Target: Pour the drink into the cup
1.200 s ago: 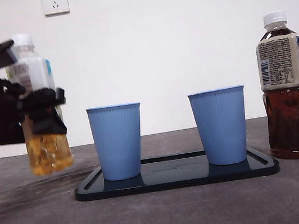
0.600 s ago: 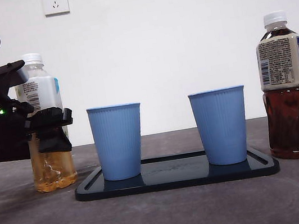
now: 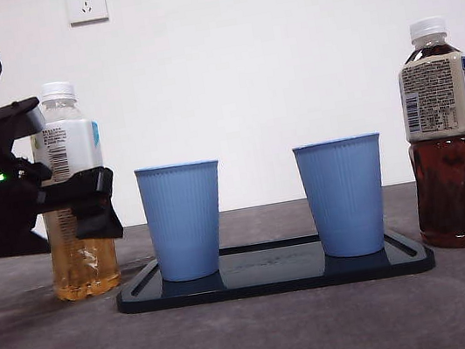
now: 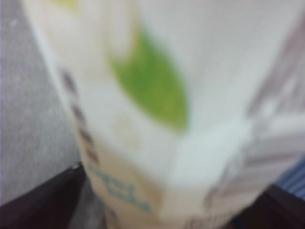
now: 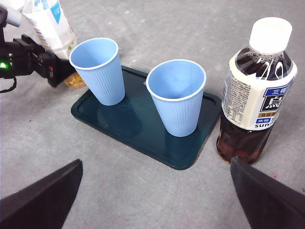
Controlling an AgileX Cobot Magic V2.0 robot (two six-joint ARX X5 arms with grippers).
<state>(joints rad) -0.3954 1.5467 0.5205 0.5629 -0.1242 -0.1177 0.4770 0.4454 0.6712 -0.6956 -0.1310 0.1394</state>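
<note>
left gripper [image 3: 86,202] opening around the clear plastic bottle of amber drink [image 3: 73,191], white cap on, at label height. bottle upright, base on the grey table [image 3: 257,330], just beside the dark green rectangular tray [image 3: 275,278]. two light blue ribbed paper cups [image 3: 184,220] [image 3: 343,197] stand upright on the tray, apart from each other. left wrist view is filled by the blurred bottle label. dark brown tea bottle with white cap [image 3: 445,134] stands upright off the tray's far end. right gripper [image 5: 157,200] hangs above the scene, jaws spread wide, grasping nothing.
</note>
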